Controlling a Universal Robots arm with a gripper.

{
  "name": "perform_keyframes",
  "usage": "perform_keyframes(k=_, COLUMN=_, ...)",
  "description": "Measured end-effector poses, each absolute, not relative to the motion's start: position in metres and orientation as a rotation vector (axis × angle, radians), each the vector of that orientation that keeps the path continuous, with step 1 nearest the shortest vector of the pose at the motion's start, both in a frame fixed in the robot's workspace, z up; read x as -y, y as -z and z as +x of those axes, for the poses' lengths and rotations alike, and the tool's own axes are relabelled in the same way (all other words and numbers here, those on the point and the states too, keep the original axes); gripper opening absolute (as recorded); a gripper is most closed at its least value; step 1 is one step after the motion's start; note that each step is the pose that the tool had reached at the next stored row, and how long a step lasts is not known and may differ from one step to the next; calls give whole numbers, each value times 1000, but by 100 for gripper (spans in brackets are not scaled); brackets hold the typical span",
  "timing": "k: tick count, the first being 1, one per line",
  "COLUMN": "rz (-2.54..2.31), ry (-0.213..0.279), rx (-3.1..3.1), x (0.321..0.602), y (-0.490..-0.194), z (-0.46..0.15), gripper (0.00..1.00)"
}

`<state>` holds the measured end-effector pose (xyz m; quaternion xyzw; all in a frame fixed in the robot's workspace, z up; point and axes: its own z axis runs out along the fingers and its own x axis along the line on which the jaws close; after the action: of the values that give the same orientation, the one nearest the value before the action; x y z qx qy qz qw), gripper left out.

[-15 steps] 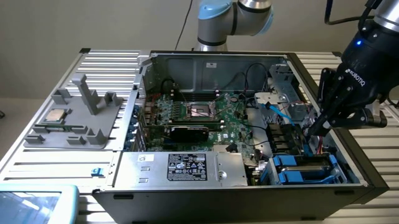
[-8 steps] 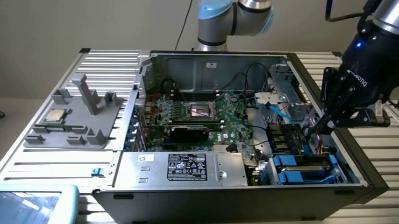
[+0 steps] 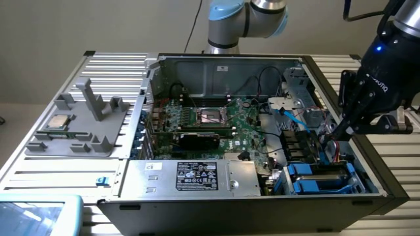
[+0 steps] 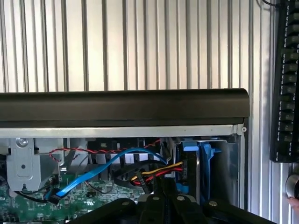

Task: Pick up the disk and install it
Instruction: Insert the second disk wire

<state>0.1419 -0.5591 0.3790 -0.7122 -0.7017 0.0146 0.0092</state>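
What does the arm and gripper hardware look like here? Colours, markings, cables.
The arm has silver-grey metal joints with a light blue cap and a thin black cable running up behind it. The gripper is black, with white lettering on its body, a small blue light above, and dark fingers. The wrist view shows its black fingers with round fasteners.

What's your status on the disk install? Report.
Gripper shut, empty, low over the case's drive end. Blue-carrier disks seated in the bay at the case's corner. Blue data cable and bundled wires crowd the bay.
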Motion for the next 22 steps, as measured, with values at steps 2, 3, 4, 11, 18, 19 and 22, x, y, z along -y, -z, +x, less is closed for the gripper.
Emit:
perform_keyframes(k=2, rz=-2185, ry=-46, rx=2232, x=559, y=-379, z=142, gripper=11)
perform_keyframes(k=3, rz=-2163, ry=-46, rx=2253, x=559, y=-379, z=142, gripper=11)
perform_keyframes(k=4, rz=-2151, ry=-46, rx=2265, x=559, y=-379, z=142, gripper=11)
perform_keyframes(k=11, rz=-2124, ry=-45, rx=2290, x=560, y=-379, z=141, gripper=11)
perform_keyframes(k=18, rz=-1996, ry=-46, rx=2404, x=560, y=-379, z=141, gripper=11)
perform_keyframes(k=19, rz=-1974, ry=-47, rx=2423, x=560, y=-379, z=141, gripper=11)
perform_keyframes(k=22, rz=-1909, ry=-47, rx=2475, x=560, y=-379, z=141, gripper=11)
